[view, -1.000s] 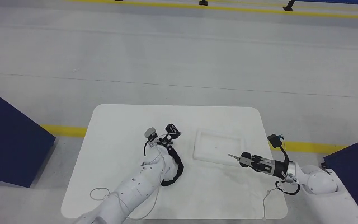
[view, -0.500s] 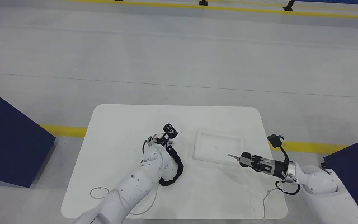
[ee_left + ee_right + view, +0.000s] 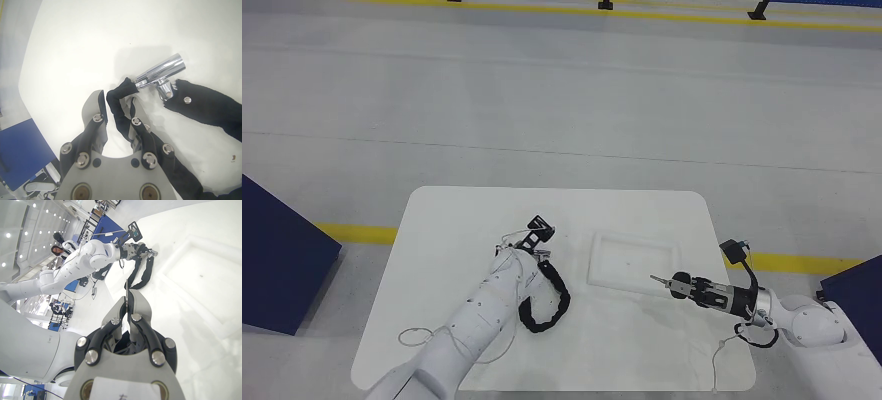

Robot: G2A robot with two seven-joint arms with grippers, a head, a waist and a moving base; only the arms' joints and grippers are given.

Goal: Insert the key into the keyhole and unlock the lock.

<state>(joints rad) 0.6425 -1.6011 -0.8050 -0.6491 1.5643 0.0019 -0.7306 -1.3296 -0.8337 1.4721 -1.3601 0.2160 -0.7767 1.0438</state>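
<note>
The right pincer (image 3: 129,298) is clenched on the key (image 3: 127,289), a white tray (image 3: 627,258) at its ten o'clock parting it from the chain lock (image 3: 162,71) the left pincer (image 3: 117,96) is closing on.

A big robot lab or factory hall: bare grey floor (image 3: 562,90) marked with yellow lines (image 3: 357,233), blue partitions (image 3: 272,265) beside the white desk (image 3: 442,240), rows of ceiling lights (image 3: 8,235) high overhead

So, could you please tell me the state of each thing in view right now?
left hand, part open, closing on the chain lock, by its sleeve.
right hand, shut on the key.
key, held, not inserted.
chain lock, lying on the table, both ends at its cylinder.
</note>
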